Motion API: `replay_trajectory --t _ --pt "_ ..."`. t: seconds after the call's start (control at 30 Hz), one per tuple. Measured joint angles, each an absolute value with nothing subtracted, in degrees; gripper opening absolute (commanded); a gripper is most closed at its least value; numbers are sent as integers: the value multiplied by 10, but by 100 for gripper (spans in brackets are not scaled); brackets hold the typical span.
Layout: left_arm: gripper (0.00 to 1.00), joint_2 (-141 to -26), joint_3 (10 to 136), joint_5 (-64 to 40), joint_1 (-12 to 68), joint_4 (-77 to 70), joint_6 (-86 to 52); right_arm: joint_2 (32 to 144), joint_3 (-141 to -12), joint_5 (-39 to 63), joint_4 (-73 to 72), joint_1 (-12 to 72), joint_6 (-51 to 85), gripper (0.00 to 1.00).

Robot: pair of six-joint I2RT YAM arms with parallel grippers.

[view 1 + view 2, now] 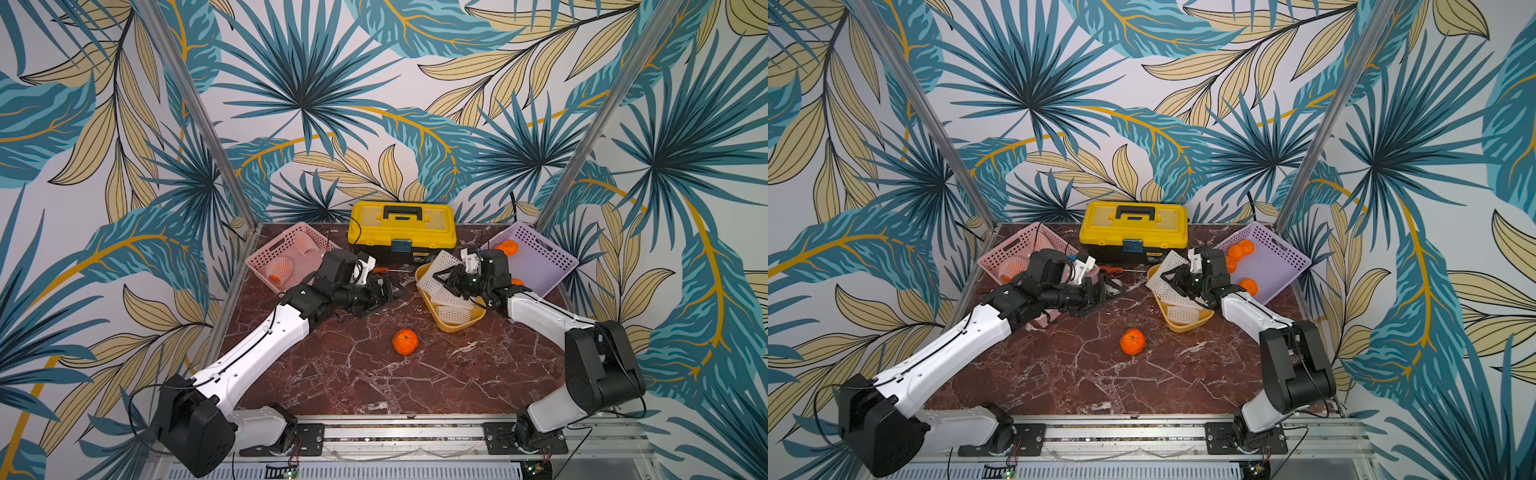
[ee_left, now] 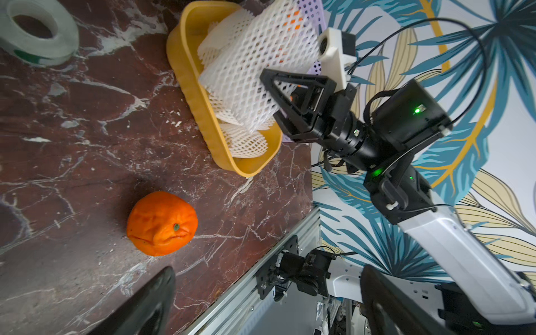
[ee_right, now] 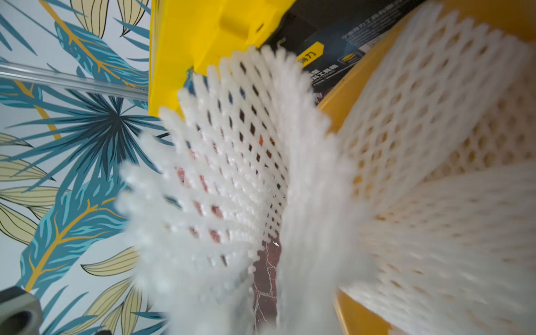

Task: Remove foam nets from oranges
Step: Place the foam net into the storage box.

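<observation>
Grasping a stripped foam net (image 2: 255, 58) over the yellow tray (image 2: 185, 72), the right tool (image 2: 268, 97) likely need only let go; the left tool (image 1: 395, 289) gapes empty near a bare orange (image 2: 162, 223).

Both arms are wearing glossy white shells over their long links, the left arm (image 1: 266, 345) and the right arm (image 1: 544, 309) alike, with bulky matte-black joint housings between. Thin black cables (image 2: 435, 19) are looping at the wrists. The right gripper (image 2: 269, 97) is showing black triangular open-frame fingers (image 2: 298, 77), a white camera mount (image 2: 333, 49) is sitting on its wrist, and green lights (image 2: 417, 110) are glowing on the black housing.
</observation>
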State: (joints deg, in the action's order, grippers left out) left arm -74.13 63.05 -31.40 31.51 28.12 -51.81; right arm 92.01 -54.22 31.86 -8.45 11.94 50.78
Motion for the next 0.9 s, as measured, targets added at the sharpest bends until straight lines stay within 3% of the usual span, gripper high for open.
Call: replay_trajectory --t 0.47,0.67,0.9 --pt "100 -801 615 -281 330 329 -503 1008 -602 206 -19 106 555 47" --pt "99 -821 619 -281 332 329 -503 995 -604 174 23 105 539 62" --pt "99 -839 621 -280 334 329 -503 948 -603 161 63 105 499 65"
